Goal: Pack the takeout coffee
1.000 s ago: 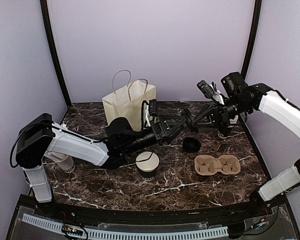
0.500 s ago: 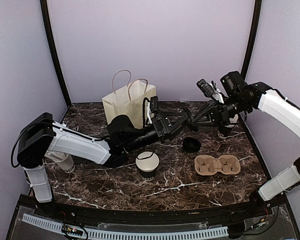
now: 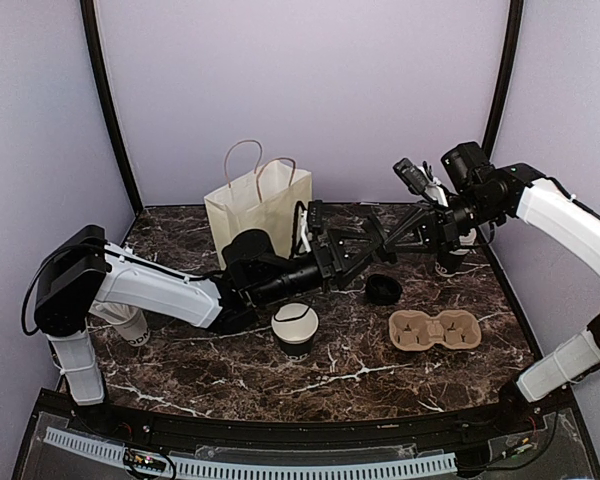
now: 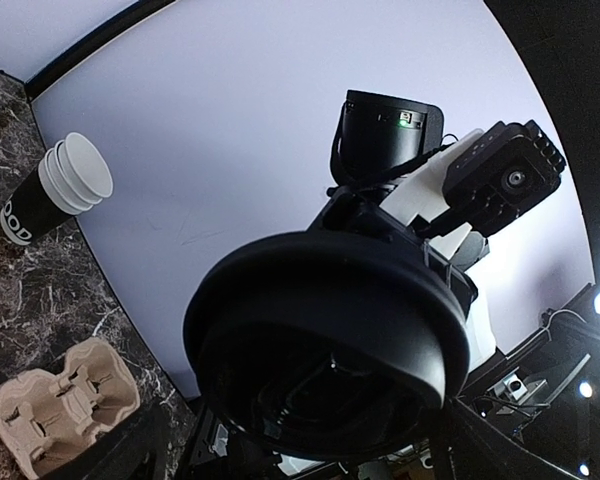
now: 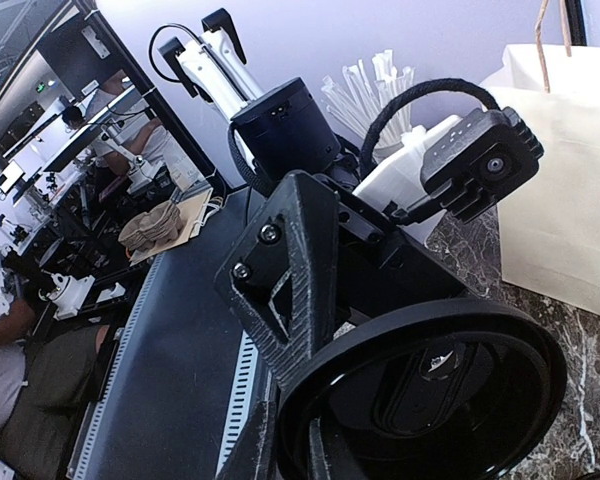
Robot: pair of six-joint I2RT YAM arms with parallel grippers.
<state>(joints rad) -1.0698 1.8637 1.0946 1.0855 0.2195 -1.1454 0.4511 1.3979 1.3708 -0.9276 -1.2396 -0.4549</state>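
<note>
My right gripper [image 3: 385, 241] is shut on the rim of a round black lid [image 3: 378, 240] and holds it on edge in the air above the back of the table. The lid fills the left wrist view [image 4: 330, 340] and shows in the right wrist view [image 5: 430, 400]. My left gripper [image 3: 358, 243] is open, its fingers spread on both sides of the lid, close to it. An uncovered cup [image 3: 295, 328] with a white rim stands below my left arm. A second black lid [image 3: 382, 290] lies on the table. The tan two-hole tray [image 3: 434, 330] is empty.
A cream handled bag [image 3: 258, 205] stands at the back, with a cup of wrapped sticks [image 5: 375, 85] beside it. A stack of cups [image 4: 55, 190] stands at the back right under my right arm. Another cup [image 3: 130, 325] stands at the left, behind my left arm.
My left gripper has moved right toward the lid in my right gripper. The right arm and the things on the table have stayed still.
</note>
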